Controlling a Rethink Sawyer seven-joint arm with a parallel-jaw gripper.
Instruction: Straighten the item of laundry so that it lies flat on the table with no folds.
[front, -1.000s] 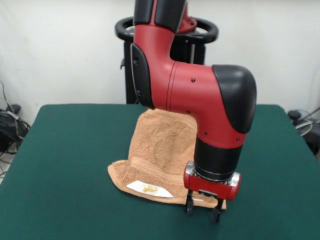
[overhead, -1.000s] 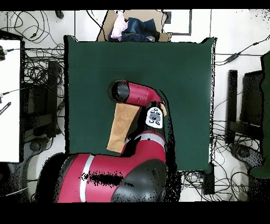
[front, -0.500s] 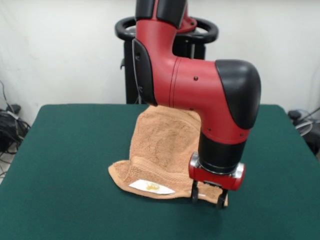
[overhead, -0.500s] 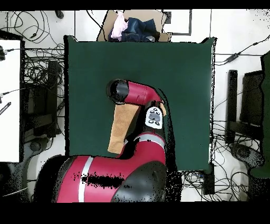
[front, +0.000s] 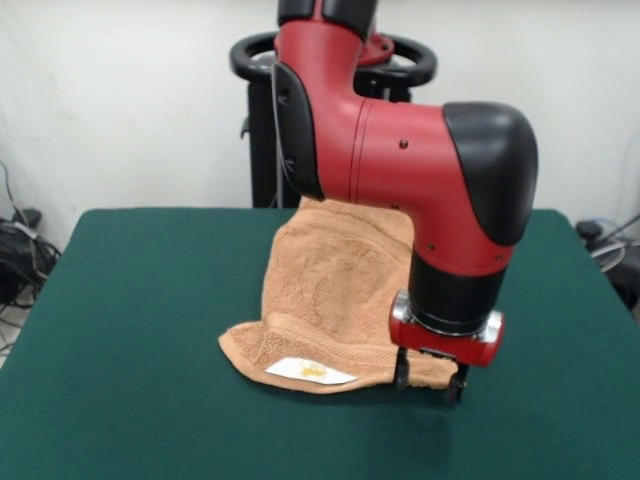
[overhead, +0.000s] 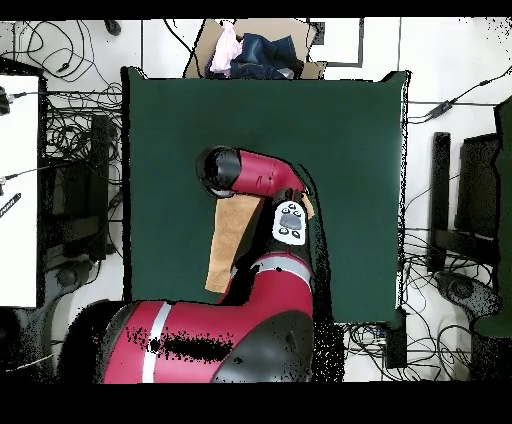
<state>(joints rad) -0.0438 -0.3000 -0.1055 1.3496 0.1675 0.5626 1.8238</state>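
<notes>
The item of laundry is a peach-orange towel lying crumpled on the green table, its white label near the front edge. My gripper is at the towel's near right corner, its fingers open. That corner and the front edge are raised a little off the cloth, with shadow beneath. In the overhead view a strip of the towel shows beside the arm, which hides the gripper and the rest of the towel.
The table extends well beyond the towel on all sides except toward my base. Past its far edge in the overhead view sits a cardboard box of clothes. Cables and stands lie on the floor to both sides.
My gripper has risen slightly and moved right in the front view. The towel's near right corner and label have shifted right with it.
</notes>
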